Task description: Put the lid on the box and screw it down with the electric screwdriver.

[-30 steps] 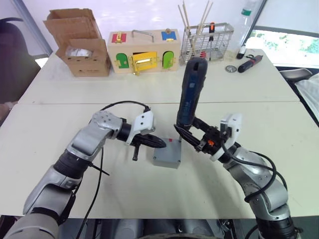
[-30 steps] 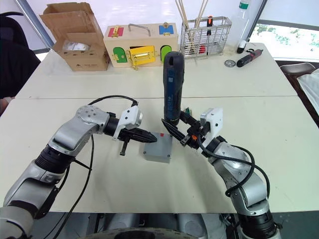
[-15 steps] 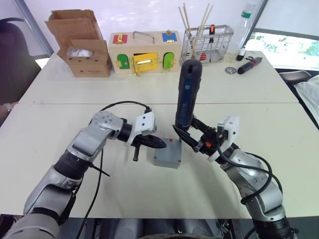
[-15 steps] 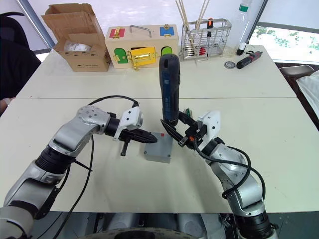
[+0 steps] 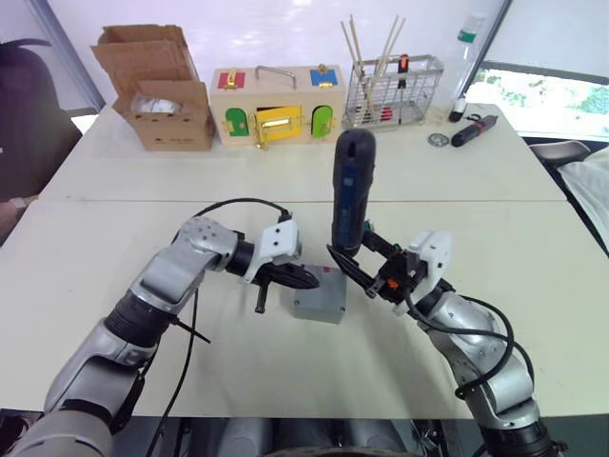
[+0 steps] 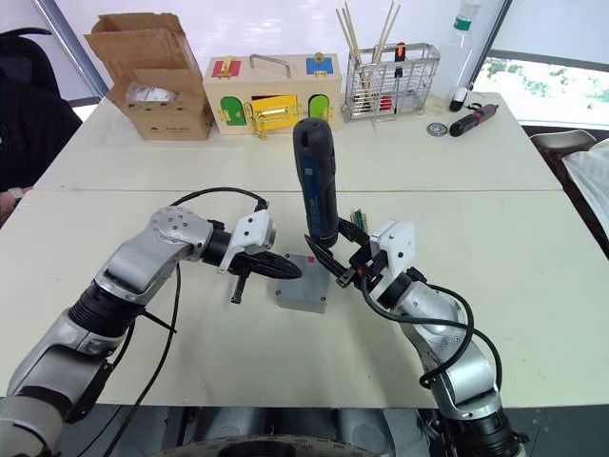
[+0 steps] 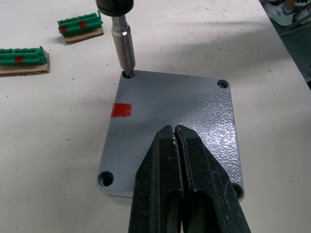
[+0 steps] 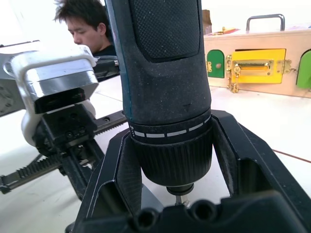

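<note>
In the frame's centre the lid [image 5: 320, 296] sits on the box [image 5: 316, 312], the electric screwdriver [image 5: 347, 204] upright above its right corner, with the cardboard box [image 5: 157, 88] at upper left.

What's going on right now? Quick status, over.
Right gripper clamps electric screwdriver, bit in lid corner hole. Left gripper shut, over lid. Nothing blocking.

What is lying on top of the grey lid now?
On the lid rest the left gripper's shut fingers, and the electric screwdriver's bit stands in one corner screw hole. The box under the lid is mostly covered; its inside cannot be seen.
</note>
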`<action>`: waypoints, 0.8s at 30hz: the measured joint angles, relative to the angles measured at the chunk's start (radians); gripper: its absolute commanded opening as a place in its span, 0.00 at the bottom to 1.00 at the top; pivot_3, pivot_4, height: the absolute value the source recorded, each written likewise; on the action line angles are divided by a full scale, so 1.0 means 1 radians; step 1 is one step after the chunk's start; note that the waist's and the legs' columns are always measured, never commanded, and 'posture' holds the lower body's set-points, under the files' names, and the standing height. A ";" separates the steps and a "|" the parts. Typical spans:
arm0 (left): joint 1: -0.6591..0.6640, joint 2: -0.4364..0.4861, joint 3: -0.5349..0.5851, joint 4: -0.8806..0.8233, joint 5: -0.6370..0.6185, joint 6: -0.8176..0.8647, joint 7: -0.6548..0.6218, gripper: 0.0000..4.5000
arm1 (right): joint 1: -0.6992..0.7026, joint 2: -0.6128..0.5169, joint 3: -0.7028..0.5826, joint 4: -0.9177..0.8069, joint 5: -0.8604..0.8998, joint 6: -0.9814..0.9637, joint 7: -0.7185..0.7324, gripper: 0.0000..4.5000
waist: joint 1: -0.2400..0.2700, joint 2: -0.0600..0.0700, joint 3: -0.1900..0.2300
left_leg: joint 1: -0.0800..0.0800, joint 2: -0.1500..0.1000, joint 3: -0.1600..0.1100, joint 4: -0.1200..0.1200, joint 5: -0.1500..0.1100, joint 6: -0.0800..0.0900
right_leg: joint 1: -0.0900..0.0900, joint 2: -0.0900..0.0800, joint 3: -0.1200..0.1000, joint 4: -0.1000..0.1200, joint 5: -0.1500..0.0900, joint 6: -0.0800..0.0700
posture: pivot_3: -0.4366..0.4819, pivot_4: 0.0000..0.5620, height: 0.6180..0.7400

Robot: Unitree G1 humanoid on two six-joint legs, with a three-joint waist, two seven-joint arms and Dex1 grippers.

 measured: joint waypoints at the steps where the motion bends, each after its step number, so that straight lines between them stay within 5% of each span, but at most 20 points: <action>1: 0.001 0.000 0.000 0.000 0.000 0.000 0.000 0.00 | 0.000 0.001 0.002 0.002 -0.003 -0.001 -0.002 0.39 | 0.001 0.000 0.000 | 0.000 0.000 0.000 0.000 0.000 0.000 | 0.000 0.000 0.000 0.000 0.000 0.000 | 0.48 0.27 1.00; 24: 0.002 -0.001 -0.002 -0.001 0.001 -0.003 0.002 0.00 | 0.001 0.024 -0.007 0.020 -0.010 -0.010 -0.016 0.39 | 0.001 -0.001 -0.001 | 0.000 0.000 -0.001 0.000 0.000 0.000 | 0.000 0.000 0.000 0.000 0.000 0.000 | 0.48 0.27 1.00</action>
